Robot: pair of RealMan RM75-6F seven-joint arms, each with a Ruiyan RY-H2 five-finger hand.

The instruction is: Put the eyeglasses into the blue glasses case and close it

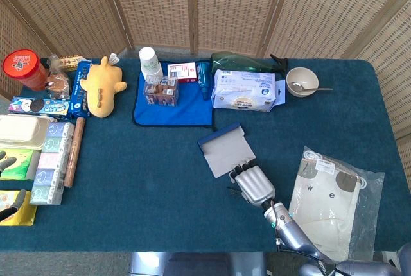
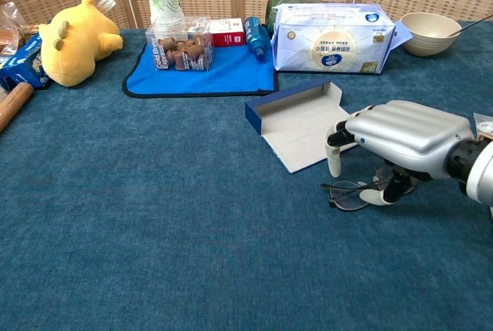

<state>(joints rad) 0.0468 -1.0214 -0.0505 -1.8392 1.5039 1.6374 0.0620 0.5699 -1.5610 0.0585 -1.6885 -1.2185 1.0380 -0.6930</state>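
On the counter [image 2: 154,215], I see the blue glasses case [image 2: 304,122] lying open at center. My right hand [image 2: 400,142] arches over the eyeglasses [image 2: 350,192] at right; whether it grips them, I cannot tell.

Eyeglasses [image 2: 350,193] lie under the right hand [image 2: 400,135], just before the open case [image 2: 304,125]

The right hand [image 2: 389,146] has a smooth, silver-grey metallic shell over its back, ridged along the knuckles, with black segments and pale cream fingertips [image 2: 334,163]. Its wrist is a black ring joined to a silver cylindrical forearm [image 1: 289,231].
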